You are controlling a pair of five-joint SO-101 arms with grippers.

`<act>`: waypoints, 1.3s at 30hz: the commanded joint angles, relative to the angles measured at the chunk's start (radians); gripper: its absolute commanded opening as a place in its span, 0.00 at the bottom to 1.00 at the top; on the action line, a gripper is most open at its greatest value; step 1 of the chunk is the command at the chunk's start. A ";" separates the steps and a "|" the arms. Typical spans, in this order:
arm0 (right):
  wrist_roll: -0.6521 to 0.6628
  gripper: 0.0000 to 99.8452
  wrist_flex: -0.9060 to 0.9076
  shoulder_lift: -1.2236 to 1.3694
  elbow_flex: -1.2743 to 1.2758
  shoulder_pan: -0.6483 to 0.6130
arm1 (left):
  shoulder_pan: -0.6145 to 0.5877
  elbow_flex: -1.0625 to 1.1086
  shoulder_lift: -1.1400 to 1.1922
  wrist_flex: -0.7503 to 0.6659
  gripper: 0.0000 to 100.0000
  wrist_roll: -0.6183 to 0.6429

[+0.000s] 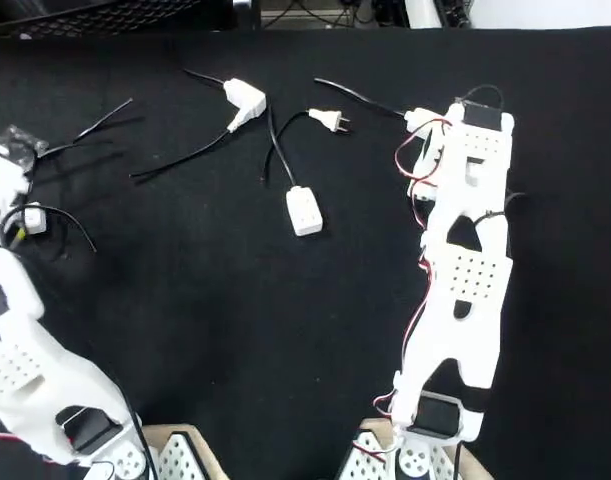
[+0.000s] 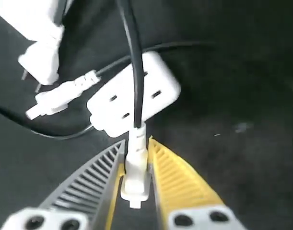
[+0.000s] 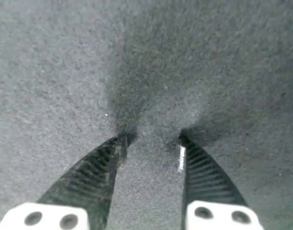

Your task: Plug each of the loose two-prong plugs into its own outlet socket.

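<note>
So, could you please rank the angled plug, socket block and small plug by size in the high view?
Largest, too alike to rank: angled plug, socket block.
Smallest: small plug.

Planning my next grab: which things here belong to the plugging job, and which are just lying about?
Job: plug in left gripper; outlet block ahead of it; small plug; angled plug; second outlet block.
Lying about: cables beyond the table's far edge.

Smooth plastic plug [image 2: 135, 165], fuzzy matt cloth [image 3: 146, 57]
</note>
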 commanded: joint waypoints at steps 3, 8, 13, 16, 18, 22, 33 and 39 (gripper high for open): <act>0.005 0.18 -0.031 0.018 -0.008 0.011 | 0.067 -0.008 -0.178 0.037 0.03 0.348; 0.005 0.18 -0.031 0.018 -0.007 0.012 | 0.119 -0.008 -0.267 0.037 0.03 0.588; 0.005 0.18 -0.031 0.018 -0.005 0.012 | 0.197 -0.007 -0.336 0.038 0.03 0.893; 0.005 0.18 -0.031 0.018 -0.005 0.014 | 0.254 -0.007 -0.350 0.041 0.03 1.085; 0.005 0.18 -0.031 0.018 -0.005 0.014 | 0.298 -0.008 -0.356 0.066 0.03 1.180; 0.005 0.18 -0.029 0.018 -0.005 0.015 | 0.417 -0.008 -0.358 0.163 0.03 1.329; 0.005 0.18 -0.023 0.018 -0.004 0.017 | 0.650 -0.007 -0.354 0.133 0.03 1.458; 0.035 0.18 0.012 0.016 -0.010 -0.020 | 0.796 -0.005 -0.347 -0.040 0.03 1.458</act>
